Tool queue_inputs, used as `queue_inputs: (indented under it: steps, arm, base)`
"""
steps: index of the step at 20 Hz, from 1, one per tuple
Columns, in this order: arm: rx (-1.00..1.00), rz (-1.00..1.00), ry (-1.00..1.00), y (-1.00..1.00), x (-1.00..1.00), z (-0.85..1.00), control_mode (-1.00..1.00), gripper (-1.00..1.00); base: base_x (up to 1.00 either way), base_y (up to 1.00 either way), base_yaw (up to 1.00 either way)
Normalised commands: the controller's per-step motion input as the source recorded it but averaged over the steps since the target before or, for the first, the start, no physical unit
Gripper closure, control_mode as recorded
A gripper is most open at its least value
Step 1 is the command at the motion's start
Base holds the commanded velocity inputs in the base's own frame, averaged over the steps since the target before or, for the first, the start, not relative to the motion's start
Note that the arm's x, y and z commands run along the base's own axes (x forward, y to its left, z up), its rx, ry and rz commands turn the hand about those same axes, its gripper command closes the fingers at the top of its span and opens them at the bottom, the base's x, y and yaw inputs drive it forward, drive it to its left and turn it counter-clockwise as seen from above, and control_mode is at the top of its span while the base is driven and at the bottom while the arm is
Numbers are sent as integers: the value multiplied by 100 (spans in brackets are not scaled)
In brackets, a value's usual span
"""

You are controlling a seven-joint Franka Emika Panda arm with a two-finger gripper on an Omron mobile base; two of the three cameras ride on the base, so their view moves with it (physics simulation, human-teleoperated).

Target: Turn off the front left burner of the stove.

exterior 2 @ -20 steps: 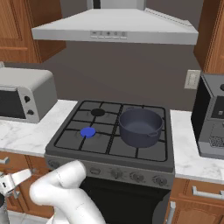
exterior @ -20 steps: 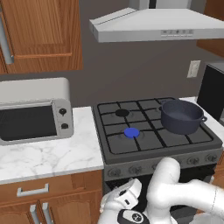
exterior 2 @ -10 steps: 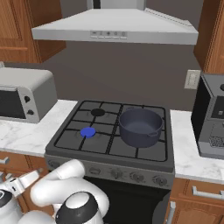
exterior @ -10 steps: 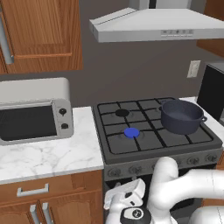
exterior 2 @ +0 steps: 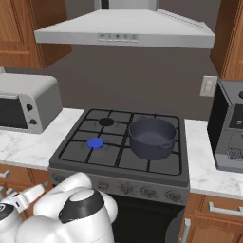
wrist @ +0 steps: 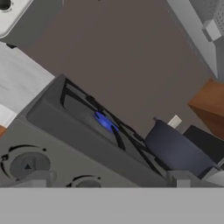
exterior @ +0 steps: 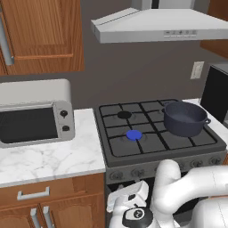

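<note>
Kitchen, marble counter [exterior: 53,158] | left base: stove [exterior: 156,147] beside toaster oven [exterior: 35,116], front left burner [exterior: 134,134] blue, pot [exterior: 184,118] at right | right base: burner left of pot | hand: gripper [wrist: 109,179] jaws spread wide, empty, near knobs [wrist: 27,165]

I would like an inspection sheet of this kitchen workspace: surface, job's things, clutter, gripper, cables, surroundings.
Surface: white marble counter either side of the stove.
Job's things: front left burner shows a blue disc; knobs along the front panel.
Clutter: dark pot on the right grates; toaster oven on the left; coffee machine on the right.
Gripper: gripper open, low before the front panel, holding nothing.
Cables: nothing seen.
Surroundings: range hood, wooden cabinets, wall outlet.
</note>
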Motion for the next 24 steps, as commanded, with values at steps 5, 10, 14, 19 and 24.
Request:
queue_inputs:
  steps: [5,10,14,19,24]
  arm:
    - [-3,0,0,-6,12,0,-100,-100]
    - [-8,0,0,-4,7,-5,-100,-100]
    - [-10,2,-5,0,0,-12,-100,-100]
    - [-6,1,-11,0,0,-3,-100,-100]
    - [0,0,-16,0,0,0,-100,-100]
  base:
    - [0,0,0]
    - [0,0,0]
    - [0,0,0]
    - [0,0,0]
    - [0,0,0]
